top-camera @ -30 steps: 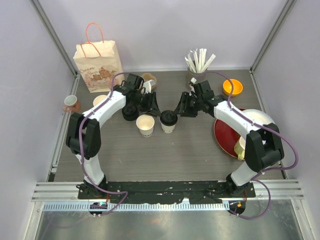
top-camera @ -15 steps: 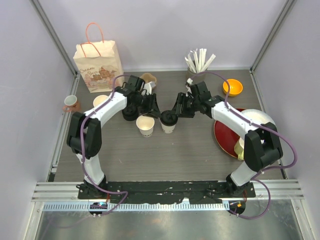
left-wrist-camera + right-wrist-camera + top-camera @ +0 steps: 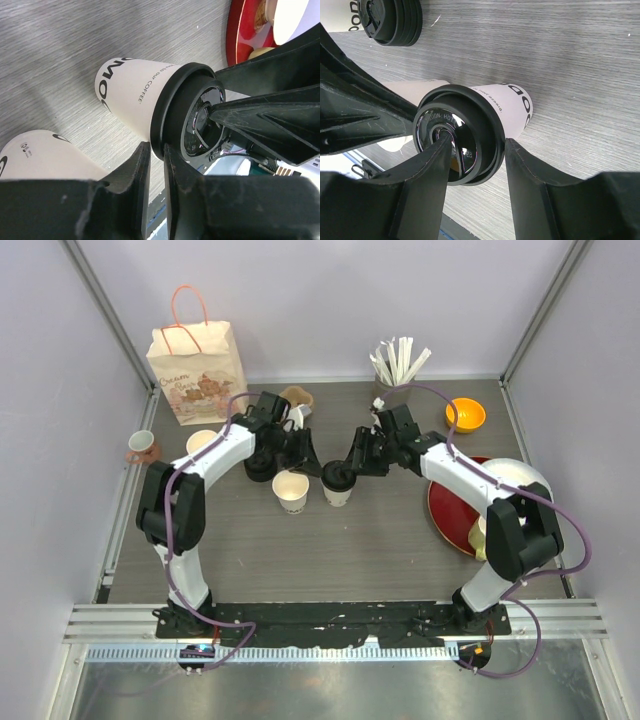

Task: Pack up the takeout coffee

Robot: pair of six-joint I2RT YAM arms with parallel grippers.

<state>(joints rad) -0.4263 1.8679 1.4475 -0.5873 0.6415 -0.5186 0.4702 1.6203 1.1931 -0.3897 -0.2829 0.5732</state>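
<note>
We work on a grey wood-grain table, and our landmark is the printed paper bag with orange handles, upright at the back left. Right of the bag and nearer to us stands the takeout coffee, a cream paper cup, upright. A lidless cup stands just beside it on the bag's side. A stack of spare black lids lies between that pair and the bag.

On the coffee sits a black lid, and we judge the step in hand to be seating it. The right gripper is spread, with one finger across the lid's top and the other beside the cup wall. The left gripper has its fingers almost together at the lid's rim; we cannot tell whether they nip it.

To do this well, we should press straight down and work evenly round the rim. We should also keep the cup steadied from the side and avoid nudging the lidless cup.
</note>
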